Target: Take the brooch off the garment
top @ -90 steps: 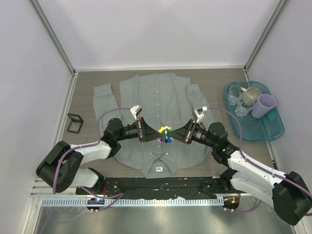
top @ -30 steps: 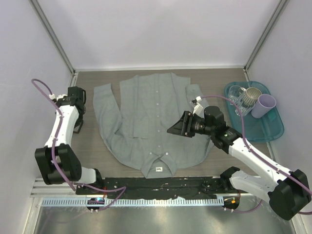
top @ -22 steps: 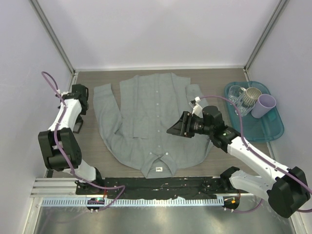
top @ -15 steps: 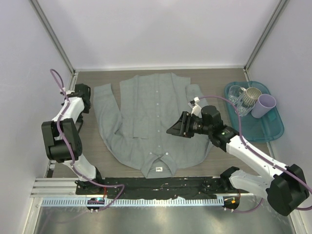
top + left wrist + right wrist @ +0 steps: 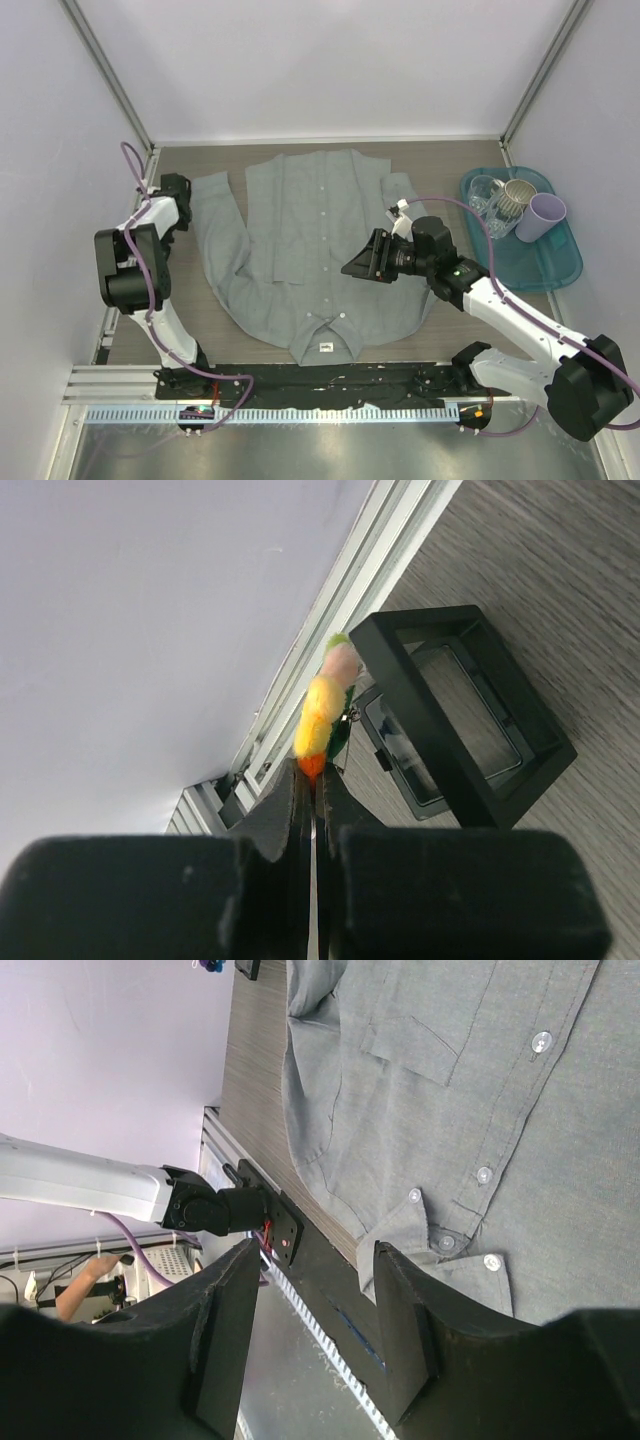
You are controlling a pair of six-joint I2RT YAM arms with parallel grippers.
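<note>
The brooch [image 5: 322, 705], yellow, orange, pink and green from this edge-on angle, is pinched at its lower edge in my left gripper [image 5: 312, 775], which is shut on it. It hangs just above a small black frame box [image 5: 465, 720] by the left wall rail. In the top view my left gripper [image 5: 170, 215] is at the table's left edge, beside the garment's sleeve; the brooch does not show there. The garment [image 5: 300, 220], a grey button-up shirt, lies flat with its collar toward me. My right gripper [image 5: 352, 268] hovers open over the shirt's [image 5: 480, 1080] right chest, holding nothing.
A teal tray [image 5: 560, 272] at the right holds a clear glass [image 5: 485, 195], a ribbed mug [image 5: 515, 200] and a lilac cup [image 5: 546, 215]. White walls close in the table on three sides. The black base rail [image 5: 330, 378] runs along the near edge.
Three seconds ago both grippers met at the brooch on the shirt. The left arm has since carried it off to the left edge, and shifted slightly over the last second. The right gripper barely moved.
</note>
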